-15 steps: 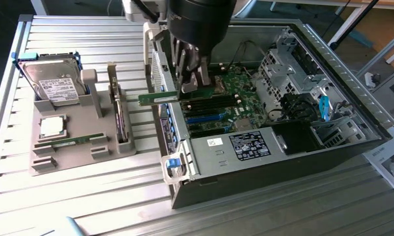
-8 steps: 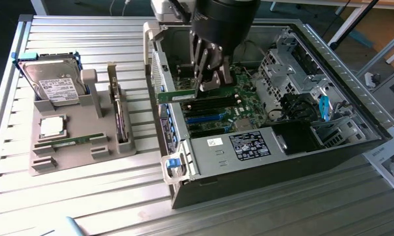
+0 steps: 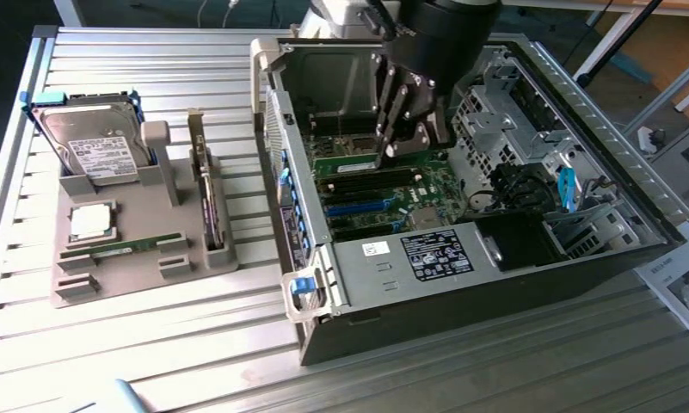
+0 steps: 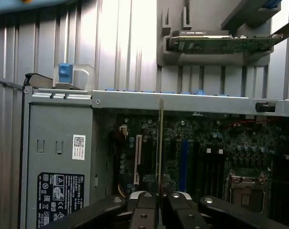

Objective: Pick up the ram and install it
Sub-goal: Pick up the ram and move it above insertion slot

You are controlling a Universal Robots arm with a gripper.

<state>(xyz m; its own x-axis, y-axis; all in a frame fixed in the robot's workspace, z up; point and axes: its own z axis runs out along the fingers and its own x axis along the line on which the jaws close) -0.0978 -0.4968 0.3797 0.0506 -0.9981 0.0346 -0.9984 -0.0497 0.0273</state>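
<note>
Tray (image 3: 106,288): grey holder on the bench (image 3: 149,353), well apart from the work.
Ram (image 4: 160,138): thin stick, edge-on, above the board inside the open computer case (image 3: 470,284).
Gripper (image 4: 160,195): narrow, pinching the ram.
Handling: probably light, stiff, fragile; best pinched along its top edge.
Hidden: its slot; seated or not, unclear.

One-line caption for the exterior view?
Gripper shut on a thin green ram stick, low over the motherboard inside the open dark computer case.
</note>
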